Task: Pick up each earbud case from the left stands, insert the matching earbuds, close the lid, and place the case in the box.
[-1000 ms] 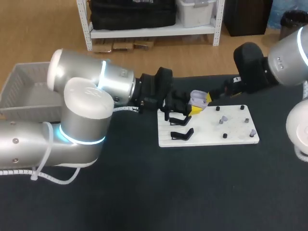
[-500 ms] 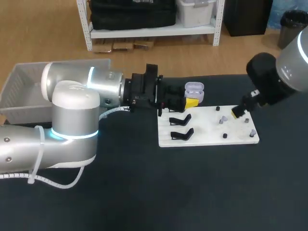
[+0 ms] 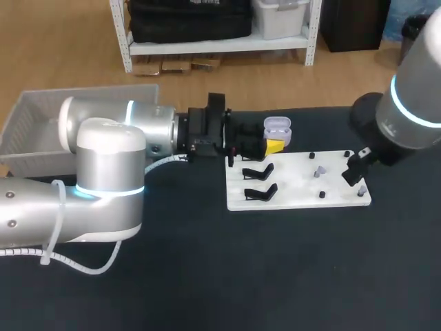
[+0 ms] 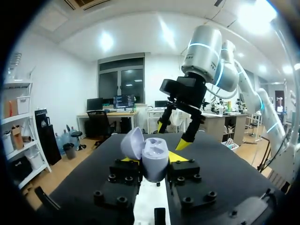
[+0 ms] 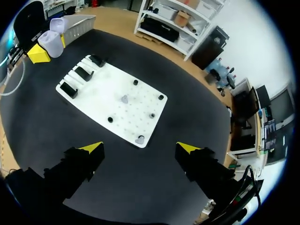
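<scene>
— Left gripper [image 4: 154, 163]: what does it have?
— Both yellow tips clamp the lilac earbud case [image 4: 155, 158] from two sides. Its lid is swung open, and it is held just off the white board's [image 3: 296, 196] far left corner.
— And the right gripper [image 5: 140, 147]?
— Fingers spread wide with nothing between them, hanging over the board's right end.
— Earbuds?
— Two lilac earbuds [image 5: 124, 99] sit on the board's right half, one mid-board and one at its near right corner. Black stands [image 3: 260, 169] line its left edge.
</scene>
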`<state>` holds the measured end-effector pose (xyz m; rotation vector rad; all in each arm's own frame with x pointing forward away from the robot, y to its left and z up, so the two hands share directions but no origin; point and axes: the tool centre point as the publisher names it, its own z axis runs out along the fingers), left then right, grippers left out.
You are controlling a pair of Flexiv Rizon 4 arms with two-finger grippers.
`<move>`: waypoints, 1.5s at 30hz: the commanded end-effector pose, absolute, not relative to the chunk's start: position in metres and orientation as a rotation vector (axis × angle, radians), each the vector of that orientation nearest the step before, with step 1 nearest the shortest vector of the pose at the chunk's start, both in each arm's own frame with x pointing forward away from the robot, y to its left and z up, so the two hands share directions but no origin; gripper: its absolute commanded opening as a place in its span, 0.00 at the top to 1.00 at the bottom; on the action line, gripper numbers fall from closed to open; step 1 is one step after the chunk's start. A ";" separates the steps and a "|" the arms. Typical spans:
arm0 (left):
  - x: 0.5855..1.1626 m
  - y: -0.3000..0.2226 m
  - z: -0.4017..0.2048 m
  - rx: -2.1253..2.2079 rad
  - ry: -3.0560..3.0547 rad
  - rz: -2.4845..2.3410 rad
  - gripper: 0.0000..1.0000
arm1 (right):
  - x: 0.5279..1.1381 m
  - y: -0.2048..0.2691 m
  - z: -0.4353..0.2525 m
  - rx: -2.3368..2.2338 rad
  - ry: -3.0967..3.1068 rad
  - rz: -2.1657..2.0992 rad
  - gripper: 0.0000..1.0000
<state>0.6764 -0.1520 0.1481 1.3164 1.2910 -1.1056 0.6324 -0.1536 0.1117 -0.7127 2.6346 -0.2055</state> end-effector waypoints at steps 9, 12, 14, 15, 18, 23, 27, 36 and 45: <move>0.681 -0.159 0.138 1.303 1.305 -1.114 1.00 | 0.640 -0.164 0.079 -0.753 2.657 -0.370 0.00; 0.681 -0.159 0.138 1.303 1.305 -1.114 1.00 | 0.641 -0.165 0.070 -0.766 2.690 -0.364 0.00; 0.681 -0.159 0.138 1.303 1.305 -1.114 1.00 | 0.640 -0.163 0.067 -0.766 2.706 -0.355 0.00; 0.681 -0.159 0.138 1.303 1.305 -1.114 1.00 | 0.639 -0.161 0.066 -0.762 2.719 -0.351 0.00; 0.681 -0.159 0.138 1.303 1.305 -1.114 1.00 | 0.640 -0.157 0.063 -0.721 2.746 -0.355 0.08; 0.681 -0.159 0.138 1.303 1.305 -1.114 1.00 | 0.641 -0.153 0.057 -0.628 2.775 -0.394 0.28; 0.681 -0.159 0.138 1.303 1.305 -1.114 1.00 | 0.638 -0.148 0.053 -0.579 2.795 -0.425 0.48; 0.681 -0.159 0.138 1.303 1.305 -1.114 1.00 | 0.637 -0.149 0.045 -0.509 2.816 -0.450 0.53; 0.681 -0.159 0.138 1.303 1.305 -1.114 1.00 | 0.643 -0.154 0.040 -0.503 2.813 -0.487 0.60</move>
